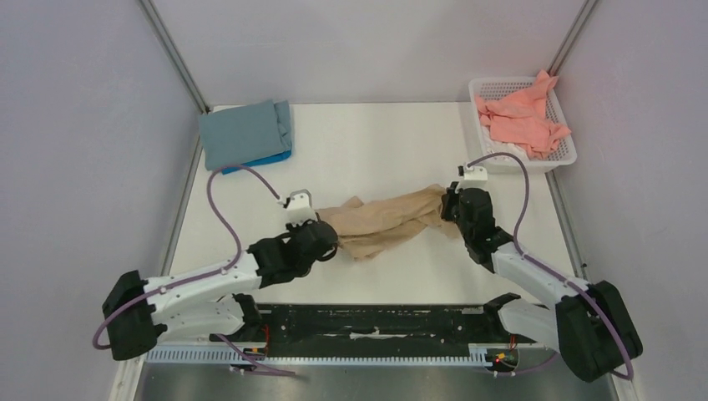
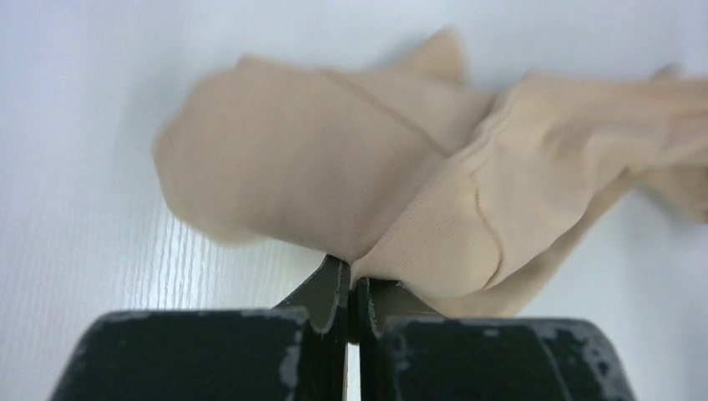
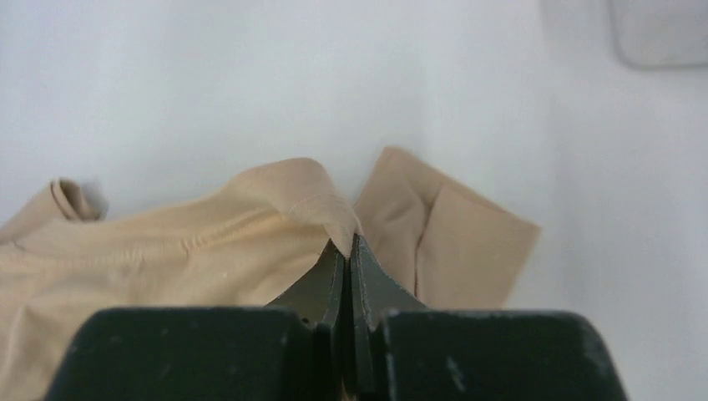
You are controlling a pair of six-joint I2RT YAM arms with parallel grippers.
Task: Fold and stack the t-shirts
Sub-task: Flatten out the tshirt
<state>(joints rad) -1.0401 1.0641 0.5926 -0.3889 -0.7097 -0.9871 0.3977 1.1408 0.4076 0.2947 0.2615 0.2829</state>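
A beige t-shirt hangs stretched in a crumpled band between my two grippers over the middle of the table. My left gripper is shut on its left end; in the left wrist view the fabric bunches out from the pinched jaws of that gripper. My right gripper is shut on the shirt's right end, where a fold of cloth sits nipped at that gripper's tips. A folded grey-blue t-shirt lies on a bright blue one at the far left. A salmon pink t-shirt fills the basket.
The white lattice basket stands at the far right corner of the table. Metal frame posts rise at both back corners. A black rail runs along the near edge between the arm bases.
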